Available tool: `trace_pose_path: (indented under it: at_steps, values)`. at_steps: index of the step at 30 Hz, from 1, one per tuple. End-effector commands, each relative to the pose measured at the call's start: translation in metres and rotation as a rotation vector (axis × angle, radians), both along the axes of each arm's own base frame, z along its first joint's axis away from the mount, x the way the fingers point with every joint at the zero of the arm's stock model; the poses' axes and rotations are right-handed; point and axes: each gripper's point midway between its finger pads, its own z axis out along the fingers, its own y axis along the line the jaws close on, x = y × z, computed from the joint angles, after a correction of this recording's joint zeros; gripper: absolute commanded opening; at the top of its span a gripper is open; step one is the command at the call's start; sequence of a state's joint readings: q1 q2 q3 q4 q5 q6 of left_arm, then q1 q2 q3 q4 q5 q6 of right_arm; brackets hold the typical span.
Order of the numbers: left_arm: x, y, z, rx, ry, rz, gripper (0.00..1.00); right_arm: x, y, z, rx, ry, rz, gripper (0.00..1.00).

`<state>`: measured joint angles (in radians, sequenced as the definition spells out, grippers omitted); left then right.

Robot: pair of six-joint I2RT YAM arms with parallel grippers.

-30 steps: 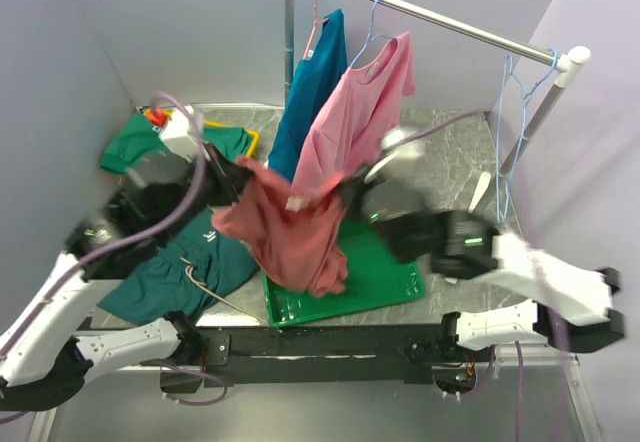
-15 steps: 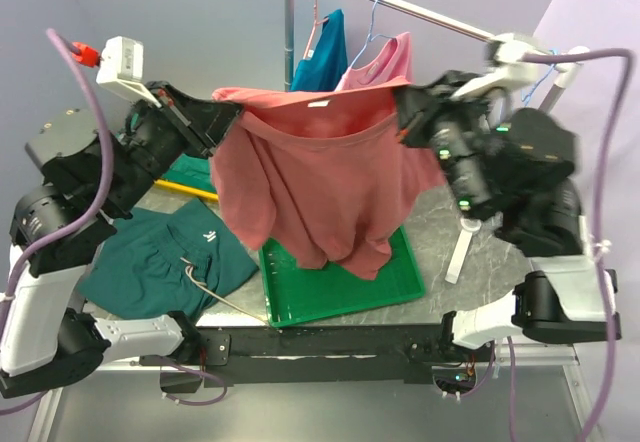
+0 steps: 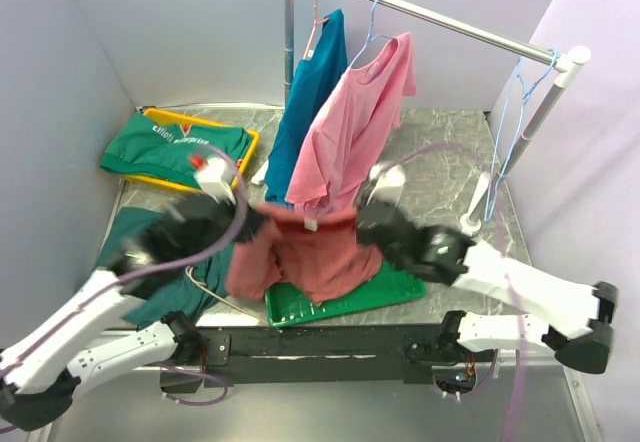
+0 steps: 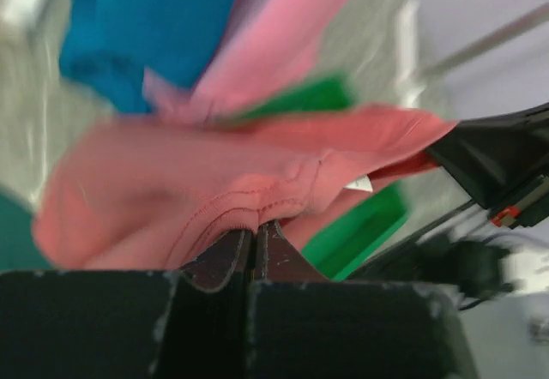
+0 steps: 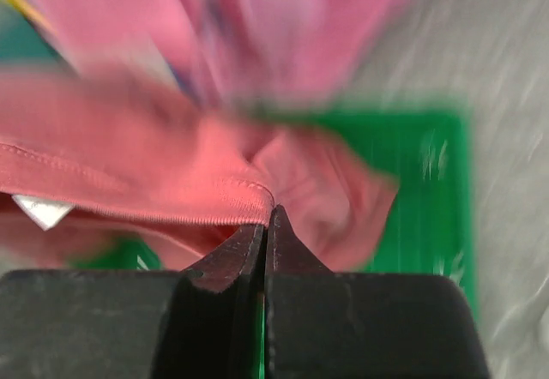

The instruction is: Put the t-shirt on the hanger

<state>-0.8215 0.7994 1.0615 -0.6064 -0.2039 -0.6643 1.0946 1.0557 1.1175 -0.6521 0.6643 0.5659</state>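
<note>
T-shirt (image 3: 310, 257) is stretched between both arms, collar edge on top, body drooping onto the green tray (image 3: 400, 287) at the tabletop's (image 3: 440, 152) 6 o'clock edge. Left pincer (image 3: 247, 224) is clamped tight on the collar hem at the 9 o'clock end, right pincer (image 3: 365, 224) clamped tight at the 3 o'clock end. Hanger (image 3: 498, 132) hangs on the rail (image 3: 450, 24), 2 o'clock from the shirt, well apart. Pink shirt (image 3: 350, 132) hangs at 12 o'clock.
</note>
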Motion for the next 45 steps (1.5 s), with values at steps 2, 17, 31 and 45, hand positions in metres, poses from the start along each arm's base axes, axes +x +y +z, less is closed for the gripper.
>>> trace_pose_path:
  at_steps: [2,17,31,45]
  values:
    - [-0.02,-0.014,-0.092,-0.098,0.202,-0.021,0.01,-0.032,0.025,-0.082,0.158,0.244,0.069,0.0]
    - [-0.018,-0.017,-0.106,-0.065,0.202,-0.041,0.25,-0.023,0.024,0.04,0.148,0.053,0.08,0.73]
    - [-0.007,-0.026,-0.085,0.004,0.146,-0.087,0.28,0.04,-0.138,0.22,0.001,-0.35,-0.624,0.79]
    - [-0.008,-0.04,-0.089,0.016,0.148,-0.158,0.27,0.013,-0.203,0.204,-0.045,-0.294,-0.789,0.79]
